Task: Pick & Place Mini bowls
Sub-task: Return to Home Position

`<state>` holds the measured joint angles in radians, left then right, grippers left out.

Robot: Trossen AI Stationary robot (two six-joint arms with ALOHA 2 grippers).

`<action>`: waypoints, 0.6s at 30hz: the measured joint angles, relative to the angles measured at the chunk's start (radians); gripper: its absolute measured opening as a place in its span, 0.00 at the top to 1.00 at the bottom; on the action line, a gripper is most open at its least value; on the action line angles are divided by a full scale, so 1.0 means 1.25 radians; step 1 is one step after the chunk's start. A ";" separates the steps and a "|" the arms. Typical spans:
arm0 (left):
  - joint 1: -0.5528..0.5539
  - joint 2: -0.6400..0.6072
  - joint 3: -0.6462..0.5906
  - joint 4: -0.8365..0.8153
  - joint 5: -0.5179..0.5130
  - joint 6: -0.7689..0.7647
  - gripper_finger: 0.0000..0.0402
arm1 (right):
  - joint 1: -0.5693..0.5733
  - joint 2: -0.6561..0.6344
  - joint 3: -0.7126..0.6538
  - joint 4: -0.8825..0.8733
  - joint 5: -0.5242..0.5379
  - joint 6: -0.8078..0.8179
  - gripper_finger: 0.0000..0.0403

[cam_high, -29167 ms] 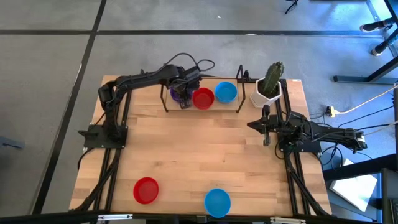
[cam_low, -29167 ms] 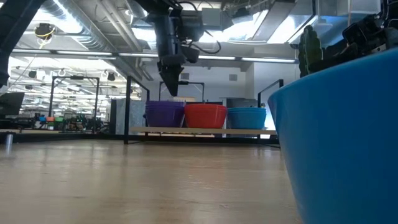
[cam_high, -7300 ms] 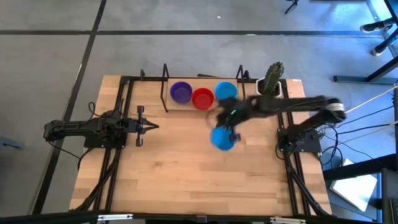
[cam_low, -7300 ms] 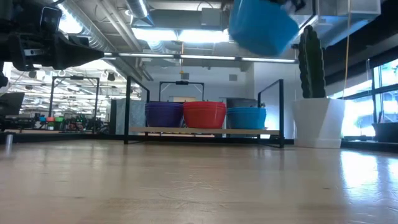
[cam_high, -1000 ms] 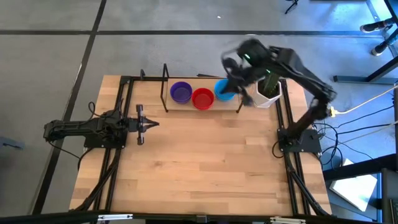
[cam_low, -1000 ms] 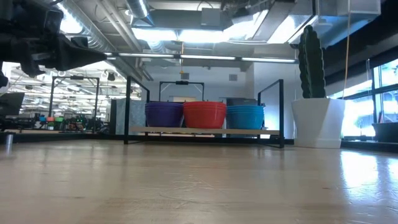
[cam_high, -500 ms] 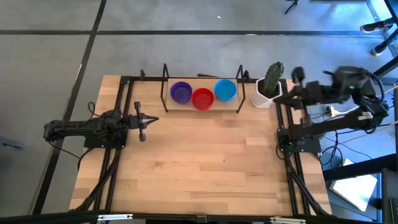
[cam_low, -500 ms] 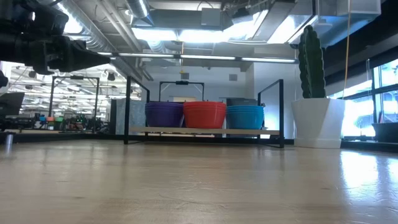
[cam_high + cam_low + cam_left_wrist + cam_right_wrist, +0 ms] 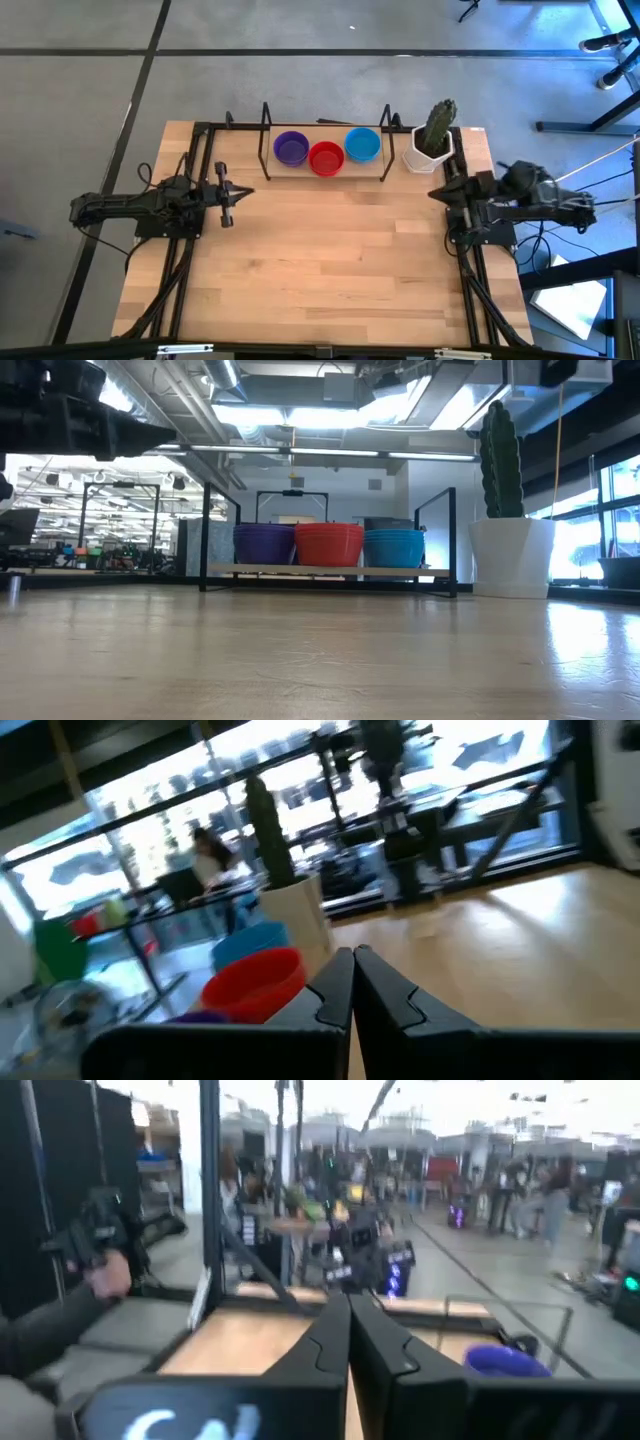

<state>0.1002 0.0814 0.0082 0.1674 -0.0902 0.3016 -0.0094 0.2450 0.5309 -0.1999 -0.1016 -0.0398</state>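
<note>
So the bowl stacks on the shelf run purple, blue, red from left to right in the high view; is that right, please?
Not quite: the high view shows purple stack, red stack, then blue stack on the shelf.

In the high view, soft, even light falls on the table [image 9: 330,270], and the shadows under the arms are faint. In the low view, ceiling lamps [image 9: 290,415] glare overhead and a bright window [image 9: 612,510] lays a pale sheen on the wood. The nearest boards are out of focus. Ahead of the left gripper [image 9: 352,982] the glazing [image 9: 480,760] burns out white and everything is smeared, including the red bowl [image 9: 255,982] beside its tips. Beyond the right gripper [image 9: 348,1330] the hall is evenly lit but blurred; the far figures [image 9: 550,1190] may be people.
</note>
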 joint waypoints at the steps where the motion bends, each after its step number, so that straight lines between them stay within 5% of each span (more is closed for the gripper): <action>1: 0.000 0.000 0.000 0.002 0.025 0.006 0.99 | 0.000 -0.002 -0.032 0.042 0.000 0.002 0.98; 7: 0.000 -0.001 0.000 0.049 0.175 0.019 1.00 | 0.000 0.000 -0.173 0.168 0.003 -0.094 0.98; 18: 0.000 0.000 0.000 0.033 0.194 0.002 0.99 | 0.000 -0.001 -0.253 0.240 0.002 -0.062 0.98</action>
<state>0.0998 0.0811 0.0082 0.2084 0.1524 0.3043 -0.0097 0.2443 0.2150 0.1003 -0.0989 -0.1177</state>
